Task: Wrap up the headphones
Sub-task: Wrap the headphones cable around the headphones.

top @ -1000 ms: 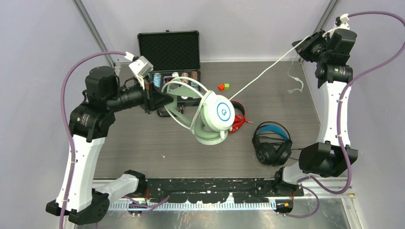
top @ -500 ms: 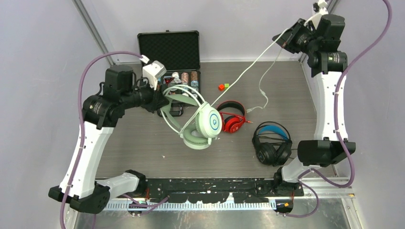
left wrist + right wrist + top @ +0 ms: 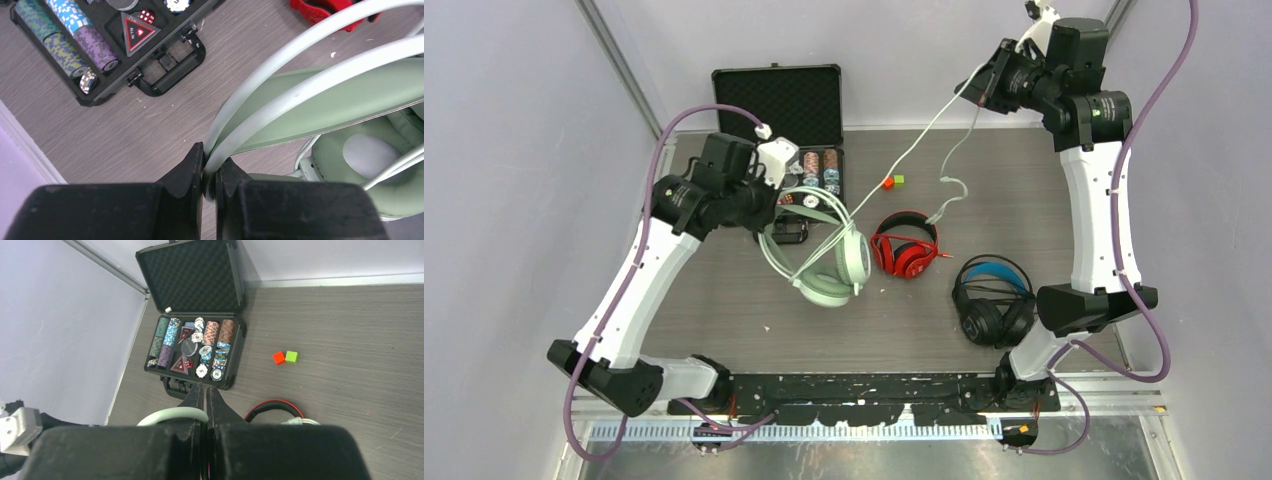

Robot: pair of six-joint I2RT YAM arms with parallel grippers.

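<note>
Top external view, from the left: the left gripper [image 3: 209,166] is clamped on the thin wire headband of the mint-green headphones [image 3: 829,270], which hang tilted well above the table [image 3: 724,310] near its middle. Their white cable [image 3: 904,160] runs taut up and rightward, already wound around them in several strands, so I judge the wrapping of this pair well under way. The red headphones [image 3: 906,255] and black headphones [image 3: 994,300] lie flat with their cables wrapped around them, both already done. The right gripper [image 3: 980,88], raised high at the far right, is closed with the cable pinched in it, and a slack tail dangles below.

For room, the open chip case [image 3: 776,105] sits close behind the left gripper, and two small cubes [image 3: 892,181] lie under the cable. The near left part of the table is bare, while the right arm works close to the back wall.
</note>
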